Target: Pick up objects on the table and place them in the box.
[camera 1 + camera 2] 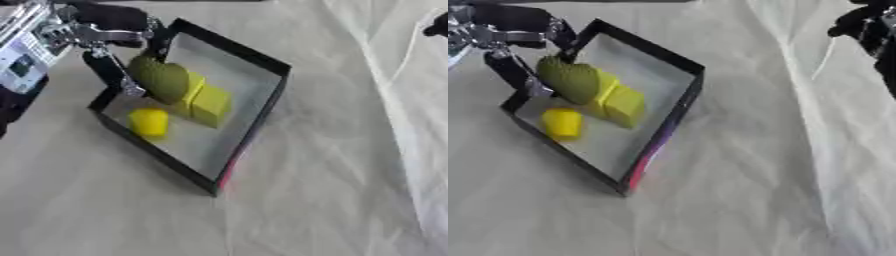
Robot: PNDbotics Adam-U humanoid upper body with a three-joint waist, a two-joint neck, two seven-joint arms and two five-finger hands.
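The left hand (105, 47) grips a bumpy green fruit (159, 78) over the far-left corner of the black box (254, 117), above 2 yellow blocks (208, 102) and a yellow cylinder (150, 122). Only the right eye view shows more of the right hand (866, 27) far right; whether it is clenched cannot be told.

Left hand (105, 45) upper left, fingers curled; right hand (872, 27) upper right.

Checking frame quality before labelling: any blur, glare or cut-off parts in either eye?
Left eye view: soft all over, box edges smeared, left robot hand over its far-left corner. Right eye view: equally soft; right robot hand cropped at the top-right edge; no glare.
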